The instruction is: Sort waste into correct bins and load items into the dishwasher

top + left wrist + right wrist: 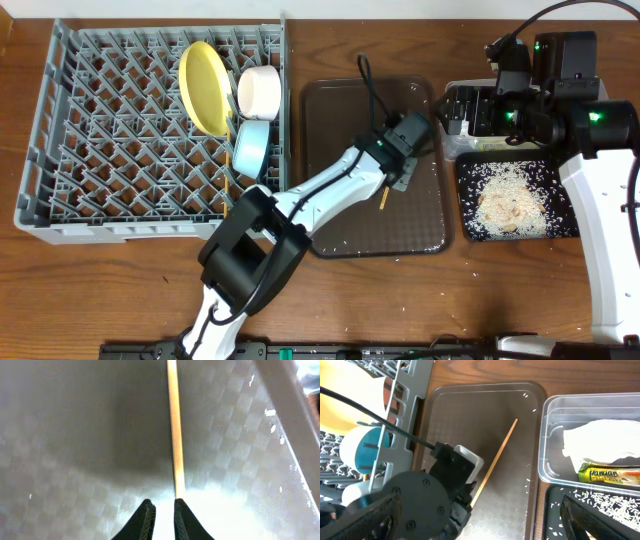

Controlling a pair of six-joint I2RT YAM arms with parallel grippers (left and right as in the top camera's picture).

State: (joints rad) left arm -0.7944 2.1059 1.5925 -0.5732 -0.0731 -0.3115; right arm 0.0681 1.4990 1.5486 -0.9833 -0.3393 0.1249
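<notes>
Two fingertips of the left gripper (164,510) stand a narrow slit apart, low over the brown tray (325,130), with only bare tray showing between them. A chopstick (173,435) lies flat there, its near end below one finger rather than sitting in the gap, so I judge it not gripped. It belongs in the dish rack (60,130), where the yellow plate (203,85) stands on edge between pegs.

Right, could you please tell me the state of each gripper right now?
Left gripper: barely open, chopstick end below its tips, not gripped.
Right gripper: wide open, empty.
</notes>
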